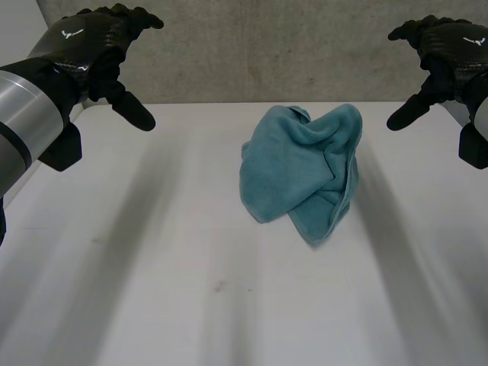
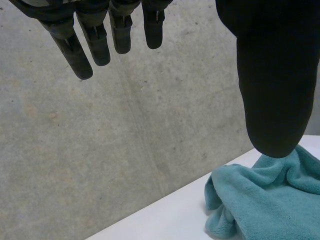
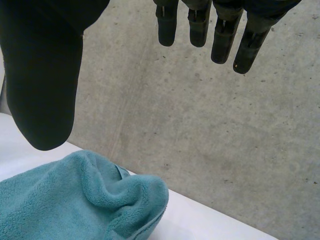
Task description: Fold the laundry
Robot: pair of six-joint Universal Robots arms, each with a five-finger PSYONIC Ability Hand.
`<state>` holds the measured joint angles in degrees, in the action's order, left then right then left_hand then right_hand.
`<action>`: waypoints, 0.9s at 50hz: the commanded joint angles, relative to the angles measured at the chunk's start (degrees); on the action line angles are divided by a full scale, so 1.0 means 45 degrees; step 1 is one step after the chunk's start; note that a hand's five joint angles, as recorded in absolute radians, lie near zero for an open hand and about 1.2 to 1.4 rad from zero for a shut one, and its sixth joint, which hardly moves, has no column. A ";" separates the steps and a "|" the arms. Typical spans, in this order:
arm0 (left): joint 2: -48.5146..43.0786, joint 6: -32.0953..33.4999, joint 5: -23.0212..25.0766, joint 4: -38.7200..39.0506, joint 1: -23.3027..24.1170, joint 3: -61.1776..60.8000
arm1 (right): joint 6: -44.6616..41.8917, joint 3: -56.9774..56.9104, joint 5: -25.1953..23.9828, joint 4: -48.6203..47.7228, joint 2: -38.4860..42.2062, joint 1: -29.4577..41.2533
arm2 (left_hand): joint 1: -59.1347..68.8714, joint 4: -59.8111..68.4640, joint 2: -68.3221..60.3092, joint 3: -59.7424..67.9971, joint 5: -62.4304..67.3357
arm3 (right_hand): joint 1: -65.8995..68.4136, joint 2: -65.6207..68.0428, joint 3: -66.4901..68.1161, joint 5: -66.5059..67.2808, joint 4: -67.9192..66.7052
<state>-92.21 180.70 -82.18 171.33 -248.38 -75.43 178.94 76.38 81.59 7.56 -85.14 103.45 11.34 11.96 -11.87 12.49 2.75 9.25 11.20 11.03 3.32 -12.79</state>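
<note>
teal towel (image 1: 305,171) lies crumpled in a heap mid-surface (image 1: 152,290), no neat fold visible, so folding looks not started. left hand (image 1: 91,49) and right hand (image 1: 446,53) hover raised, well apart from it, fingers spread, holding nothing.

The head camera looks down on the teal towel (image 1: 301,171) from behind, while both wrist cameras, flanking it closer, share it and the concrete wall (image 2: 125,140) beyond.
</note>
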 commanded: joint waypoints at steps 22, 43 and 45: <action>-0.1168 0.0118 -0.0019 0.2062 0.0136 -0.0816 | 0.1439 0.0176 0.2338 -0.0916 0.2860 -0.0040 | -0.0250 -0.0388 0.0368 -0.0505 -0.0563 | 0.0166 -0.0266 -0.0228 -0.0739 0.0621; -0.3005 0.0196 -0.0078 0.2649 0.0605 -0.1675 | 0.6738 -0.4685 0.1420 -0.1095 0.9894 -0.0020 | -0.0213 -0.0351 0.0331 -0.0468 -0.0525 | 0.0166 -0.0266 -0.0228 -0.0739 0.0621; -0.2986 0.0215 -0.0059 0.2708 0.0586 -0.1831 | 0.7109 -0.5076 0.1245 -0.0939 1.0284 0.0018 | -0.0213 -0.0351 0.0331 -0.0468 -0.0525 | 0.0166 -0.0266 -0.0228 -0.0739 0.0621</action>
<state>-105.87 181.56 -82.60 183.05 -245.38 -81.54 205.64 60.19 88.89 2.05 -45.08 103.30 11.34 11.96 -11.87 12.49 2.75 9.25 11.20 11.03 3.32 -12.79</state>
